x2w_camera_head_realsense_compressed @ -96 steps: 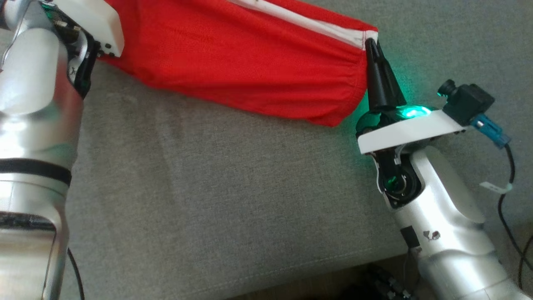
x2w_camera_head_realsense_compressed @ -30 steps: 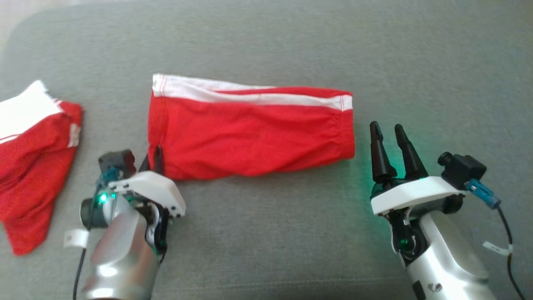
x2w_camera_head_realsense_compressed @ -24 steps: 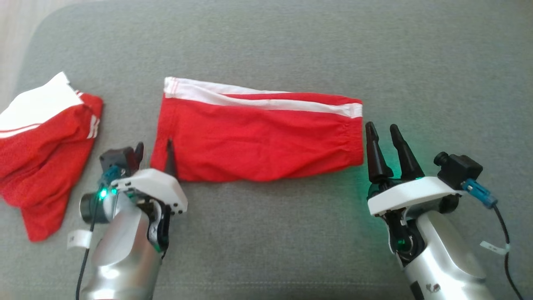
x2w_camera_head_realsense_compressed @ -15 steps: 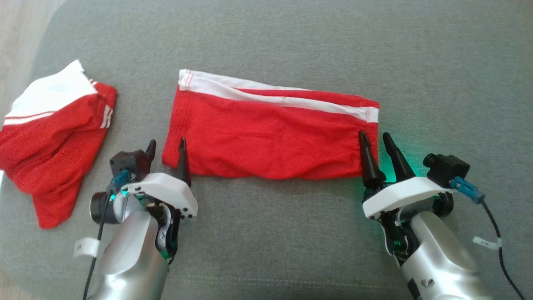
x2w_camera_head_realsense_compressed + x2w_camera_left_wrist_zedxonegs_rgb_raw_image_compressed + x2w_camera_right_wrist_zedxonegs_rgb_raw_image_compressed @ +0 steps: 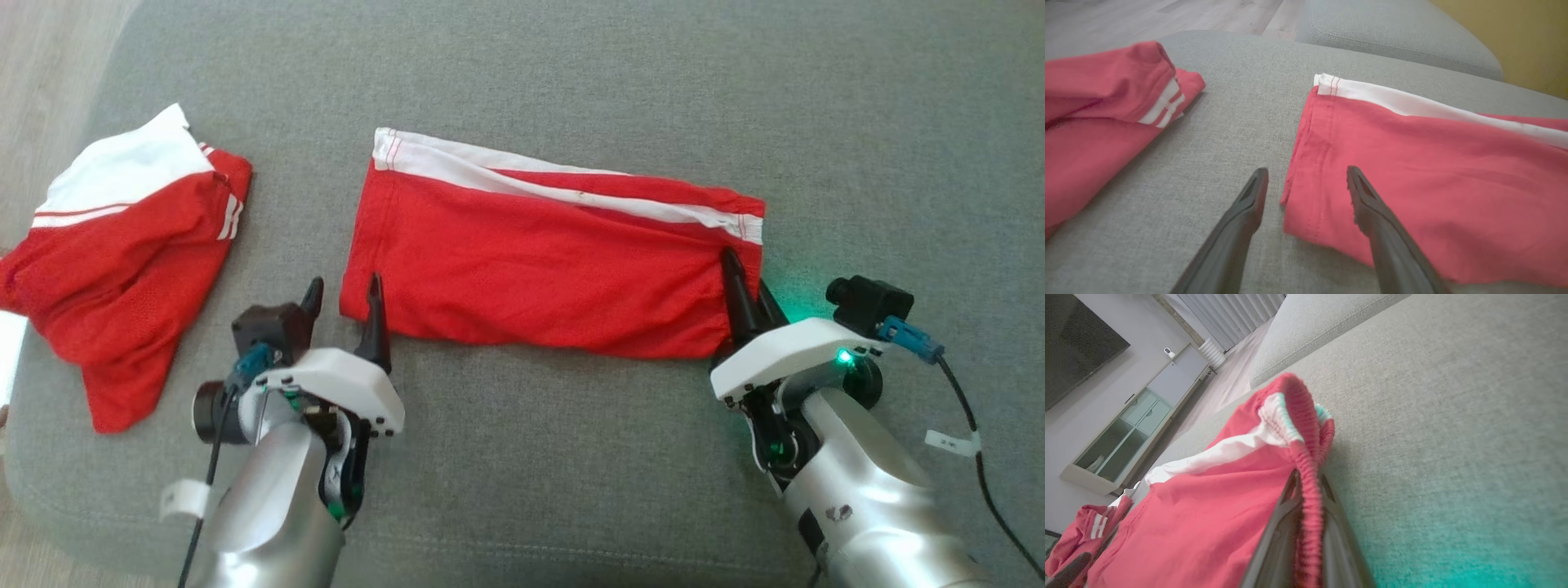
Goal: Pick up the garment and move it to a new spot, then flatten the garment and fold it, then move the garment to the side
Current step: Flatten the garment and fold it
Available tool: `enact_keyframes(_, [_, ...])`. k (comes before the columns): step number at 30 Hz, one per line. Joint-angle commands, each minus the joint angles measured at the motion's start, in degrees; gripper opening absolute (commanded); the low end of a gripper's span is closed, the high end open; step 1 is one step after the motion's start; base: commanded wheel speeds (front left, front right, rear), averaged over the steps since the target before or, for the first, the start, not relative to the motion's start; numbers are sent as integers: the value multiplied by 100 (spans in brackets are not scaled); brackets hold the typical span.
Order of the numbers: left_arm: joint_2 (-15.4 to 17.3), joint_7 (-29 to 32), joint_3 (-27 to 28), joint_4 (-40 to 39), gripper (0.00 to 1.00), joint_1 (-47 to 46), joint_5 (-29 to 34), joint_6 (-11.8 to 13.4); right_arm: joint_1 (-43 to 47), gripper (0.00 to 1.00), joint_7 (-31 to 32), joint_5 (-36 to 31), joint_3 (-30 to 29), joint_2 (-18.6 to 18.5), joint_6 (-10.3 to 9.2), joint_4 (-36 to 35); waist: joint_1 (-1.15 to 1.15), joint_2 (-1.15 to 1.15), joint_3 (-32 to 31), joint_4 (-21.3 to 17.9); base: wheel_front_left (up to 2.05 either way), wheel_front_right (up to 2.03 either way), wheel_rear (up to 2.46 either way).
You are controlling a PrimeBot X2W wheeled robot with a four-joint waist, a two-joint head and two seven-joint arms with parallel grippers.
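The garment (image 5: 547, 261), red shorts with a white side stripe, lies folded lengthwise across the grey sofa cushion (image 5: 571, 457). My left gripper (image 5: 343, 298) is open at its near left corner; in the left wrist view the hem corner (image 5: 1298, 192) lies between the fingers (image 5: 1249, 212). At the right end my right gripper (image 5: 743, 278) is shut on the garment's elastic waistband (image 5: 1306, 486), which bunches up between the dark fingers (image 5: 1278, 522).
A second red and white garment (image 5: 131, 245) lies crumpled at the cushion's left end, close to its edge. Wooden floor (image 5: 49, 49) shows beyond that edge. Another grey cushion (image 5: 1392, 36) sits behind. The cushion's front edge runs just beneath both arms.
The head camera has shifted. My right gripper went from open beside the waistband to shut on it. My open left gripper now has the near left corner between its fingers.
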Motion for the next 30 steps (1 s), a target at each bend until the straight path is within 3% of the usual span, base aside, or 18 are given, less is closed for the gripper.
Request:
enact_keyframes(1, [103,-35,154,-180,100,-27,-19,40,179,0,-2,151,123,159,44,100,0,0,-26,-26,0,0,0])
enact_keyframes(10, [103,-35,58,-279,100,250,-65,49,174,0,-5,1,-818,-19,44,-589,0,0,-282,-152,0,0,0])
enact_keyframes(16, [103,-35,-271,-306,100,437,-249,33,351,0,201,167,-557,-28,44,-1277,0,0,-420,-19,0,0,0])
enact_keyframes(22, [103,-35,-632,-395,100,564,-537,101,392,0,659,564,-38,125,44,-1839,0,0,-448,481,0,0,0])
enact_keyframes(30, [103,-35,-1165,-455,100,657,-774,143,-36,0,481,698,471,156,44,-1435,0,0,-437,1432,0,0,0])
